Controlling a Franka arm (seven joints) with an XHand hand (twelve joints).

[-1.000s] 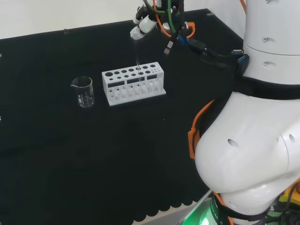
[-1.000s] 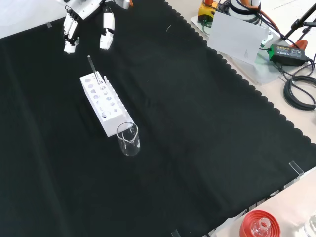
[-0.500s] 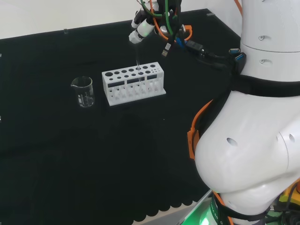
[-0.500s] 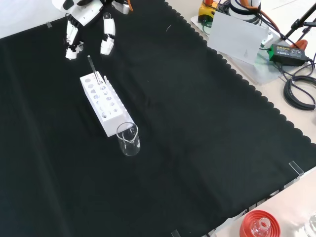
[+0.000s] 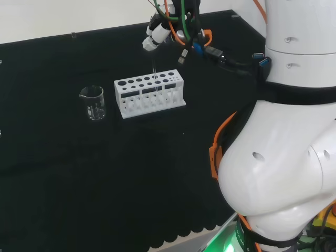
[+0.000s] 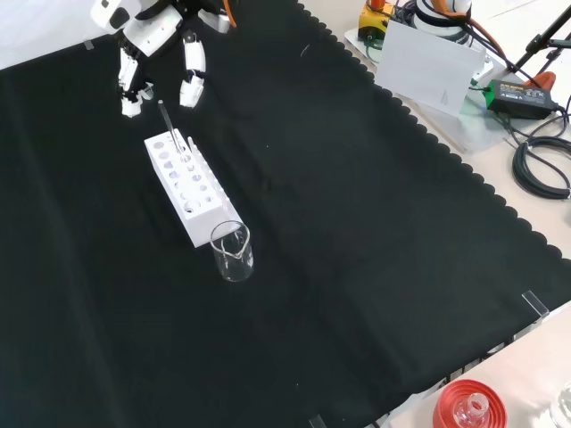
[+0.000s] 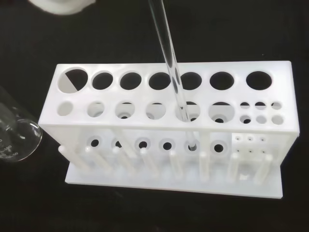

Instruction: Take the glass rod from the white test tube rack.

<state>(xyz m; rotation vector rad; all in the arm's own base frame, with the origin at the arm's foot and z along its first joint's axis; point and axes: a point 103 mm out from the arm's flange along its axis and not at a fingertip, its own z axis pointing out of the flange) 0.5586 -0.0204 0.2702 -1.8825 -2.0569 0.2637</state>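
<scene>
A white test tube rack (image 5: 149,96) (image 6: 186,187) (image 7: 169,121) stands on the black cloth. A clear glass rod (image 7: 170,58) (image 6: 166,119) stands tilted in one of the rack's front-row holes, its tip down on the base plate. In the front view the hand (image 6: 152,36) hangs just above the rod's top end, fingers (image 6: 190,76) straight and spread to either side of it, apart from the rod. In the head view the hand (image 5: 156,32) sits above the rack's far side.
A clear glass beaker (image 5: 93,102) (image 6: 233,251) (image 7: 12,133) stands close to one end of the rack. A red ribbed stand with a flask (image 6: 469,408) sits off the cloth at the front view's lower right. Cables and boxes lie beyond the cloth's scalloped edge.
The hand has shifted slightly and come a little lower toward the rod's top. Rack, rod and beaker have not moved.
</scene>
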